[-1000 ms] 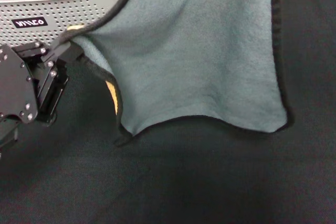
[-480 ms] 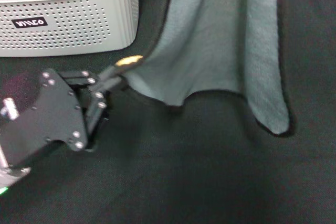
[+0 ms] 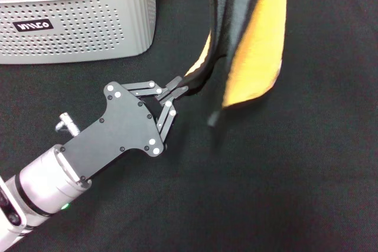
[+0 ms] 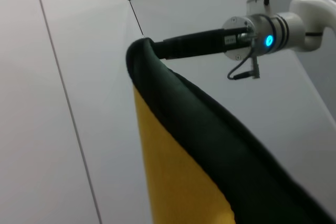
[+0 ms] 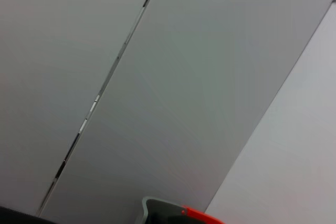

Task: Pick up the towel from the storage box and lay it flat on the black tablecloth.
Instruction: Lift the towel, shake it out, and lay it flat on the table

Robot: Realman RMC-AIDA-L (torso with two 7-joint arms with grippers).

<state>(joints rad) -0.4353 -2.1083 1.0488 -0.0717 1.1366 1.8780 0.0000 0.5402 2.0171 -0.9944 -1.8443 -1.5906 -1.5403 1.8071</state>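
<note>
The towel [image 3: 251, 45], fleecy, yellow-orange on one face and grey-teal on the other with black stitched edging, hangs in the air in a narrow folded drape, already out of the light grey perforated plastic storage box [image 3: 77, 22]! That's the pick-up done; spreading it flat on the big matte black tablecloth [image 3: 283, 181] is all still to come. The left gripper [image 3: 176, 91] has its fingers pinched nearly shut on the towel's lower black-edged corner, the cloth rising steeply away from the fingertips. The top of the towel runs out of the head view, but the left wrist view shows what holds it up there: the right gripper.
</note>
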